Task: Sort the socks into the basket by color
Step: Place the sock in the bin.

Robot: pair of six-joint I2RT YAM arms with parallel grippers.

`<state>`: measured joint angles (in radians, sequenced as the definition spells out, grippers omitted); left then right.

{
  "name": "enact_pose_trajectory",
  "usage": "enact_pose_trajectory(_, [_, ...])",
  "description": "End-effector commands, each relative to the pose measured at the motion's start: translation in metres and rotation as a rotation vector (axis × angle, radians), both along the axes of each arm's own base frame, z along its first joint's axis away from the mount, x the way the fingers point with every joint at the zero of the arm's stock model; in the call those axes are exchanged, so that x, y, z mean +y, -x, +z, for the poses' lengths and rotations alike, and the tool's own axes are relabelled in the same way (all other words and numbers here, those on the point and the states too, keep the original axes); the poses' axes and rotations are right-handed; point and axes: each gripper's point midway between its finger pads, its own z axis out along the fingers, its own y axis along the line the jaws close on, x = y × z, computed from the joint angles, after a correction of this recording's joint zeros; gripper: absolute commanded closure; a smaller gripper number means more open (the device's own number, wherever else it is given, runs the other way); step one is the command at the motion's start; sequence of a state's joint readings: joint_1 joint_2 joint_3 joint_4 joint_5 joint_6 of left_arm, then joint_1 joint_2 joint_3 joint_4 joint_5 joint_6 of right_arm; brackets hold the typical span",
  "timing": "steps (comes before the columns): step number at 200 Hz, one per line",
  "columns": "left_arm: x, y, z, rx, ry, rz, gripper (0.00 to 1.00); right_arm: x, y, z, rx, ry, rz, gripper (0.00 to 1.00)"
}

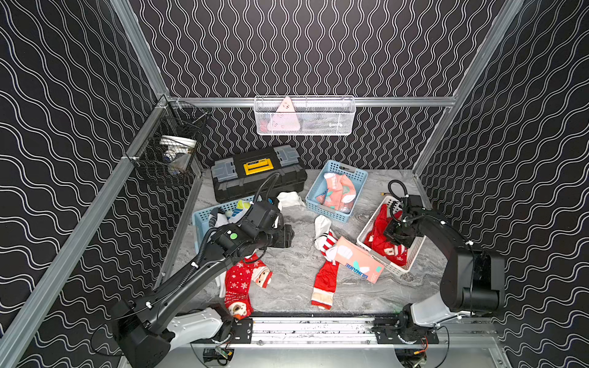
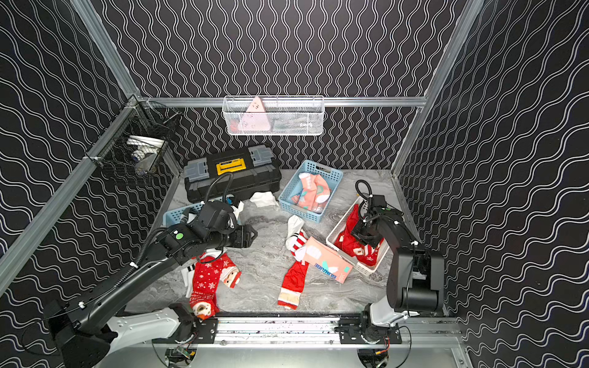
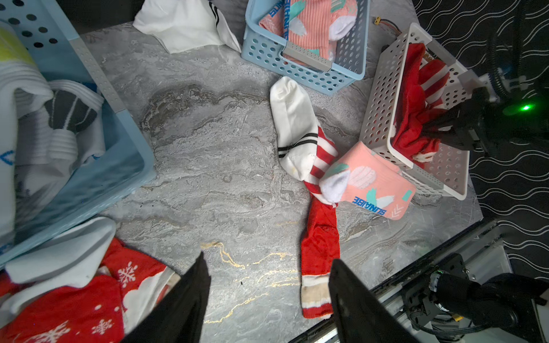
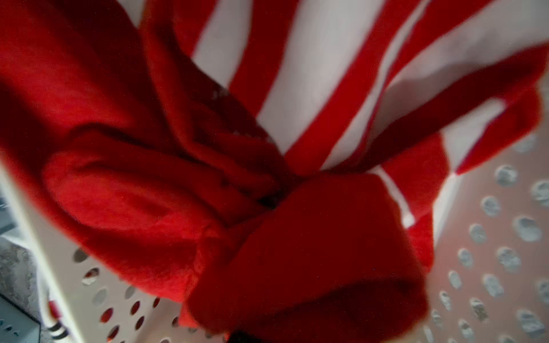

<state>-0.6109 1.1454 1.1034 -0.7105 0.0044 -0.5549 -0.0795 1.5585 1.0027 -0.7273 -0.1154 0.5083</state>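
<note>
So the red-and-white striped sock [image 4: 312, 98] sits bunched up inside the white perforated plastic basket [image 1: 392, 266], centre right in both top views. The right gripper [image 1: 396, 237] is pinched tight on its red fabric. To the left of centre, the left gripper [image 3: 267, 261] hangs empty over the grey marble tabletop [image 1: 287, 286], fingers spread apart. Lower centre, a salmon-pink sock [image 1: 357, 259] lies up against that basket, overlapping a long red striped sock [image 1: 326, 274].

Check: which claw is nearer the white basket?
Right. The right claw is inside the white basket, shut on a red sock. The left claw hangs open above the table, well off to the basket's side.
</note>
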Motion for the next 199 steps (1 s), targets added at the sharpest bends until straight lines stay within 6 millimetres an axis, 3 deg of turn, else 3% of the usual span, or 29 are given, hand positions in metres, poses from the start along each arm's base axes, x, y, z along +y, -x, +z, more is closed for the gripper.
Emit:
enact_pose_trajectory(1, [0.003, 0.002, -0.006, 0.026, 0.005, 0.016, 0.32, 0.001, -0.002, -0.007, -0.008, -0.019, -0.030, 1.00])
enact_pose_trajectory(26, [0.006, 0.004, -0.011, 0.045, -0.003, 0.030, 0.31, 0.002, -0.003, -0.002, -0.012, -0.021, -0.028, 0.98])
enact_pose_trajectory(55, [0.010, 0.006, -0.019, 0.071, -0.023, 0.042, 0.31, 0.003, -0.009, 0.014, -0.048, -0.025, -0.018, 0.63])
enact_pose_trajectory(132, [0.022, 0.013, -0.036, 0.140, -0.082, 0.090, 0.28, 0.001, -0.013, 0.072, -0.157, -0.003, -0.005, 0.07])
enact_pose_trajectory(145, [0.027, 0.015, -0.041, 0.161, -0.100, 0.108, 0.27, 0.004, -0.011, 0.078, -0.171, -0.009, 0.001, 0.04])
enact_pose_trajectory(150, [0.027, 0.017, -0.044, 0.172, -0.106, 0.110, 0.27, 0.004, -0.017, 0.091, -0.206, -0.004, 0.007, 0.03])
enact_pose_trajectory(165, [0.031, 0.021, -0.051, 0.202, -0.124, 0.126, 0.27, 0.009, -0.018, 0.105, -0.238, 0.000, 0.027, 0.02])
enact_pose_trajectory(199, [0.042, 0.030, -0.069, 0.273, -0.161, 0.171, 0.27, 0.037, -0.020, 0.142, -0.321, 0.017, 0.139, 0.00])
